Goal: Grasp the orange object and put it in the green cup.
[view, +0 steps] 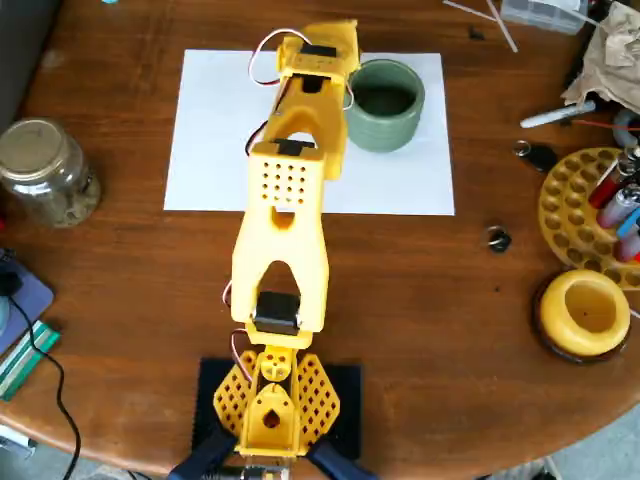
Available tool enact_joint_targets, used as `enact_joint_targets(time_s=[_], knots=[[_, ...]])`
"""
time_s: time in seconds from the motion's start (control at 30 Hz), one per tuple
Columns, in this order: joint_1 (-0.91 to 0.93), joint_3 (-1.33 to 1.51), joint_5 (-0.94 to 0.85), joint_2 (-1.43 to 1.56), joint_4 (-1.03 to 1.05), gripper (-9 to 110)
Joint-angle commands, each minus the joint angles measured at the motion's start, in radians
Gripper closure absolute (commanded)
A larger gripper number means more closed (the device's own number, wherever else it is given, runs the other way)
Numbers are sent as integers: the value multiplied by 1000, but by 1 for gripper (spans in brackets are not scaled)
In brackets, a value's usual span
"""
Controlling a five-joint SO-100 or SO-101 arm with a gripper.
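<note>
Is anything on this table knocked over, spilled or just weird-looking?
Nothing looks spilled or tipped. The green cup stands upright on the white paper. The one odd thing: no orange object shows anywhere; the yellow arm may be hiding it.

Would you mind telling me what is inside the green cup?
The green cup shows only a dark interior; no orange piece is visible. The arm covers its left rim.

Looks like a hobbyist's home workbench: round dark-brown wooden table [450, 300] cluttered at the edges, with a glass jar with metal lid [45, 170] at left, a yellow perforated round pen holder [575, 215] with markers at right, crumpled brown paper [610, 55] far right, and a 3D-printed yellow plastic robot arm [285, 230] clamped at the near edge.
</note>
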Motion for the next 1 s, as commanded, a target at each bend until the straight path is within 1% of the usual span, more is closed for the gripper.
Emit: enact_joint_targets(time_s=[0.0, 0.13, 0.47, 0.97], knots=[[-2, -69, 15, 48, 48, 102], [2, -91, 15, 83, 100, 102], [15, -225, 15, 149, 325, 102], [80, -233, -2, 291, 495, 102]])
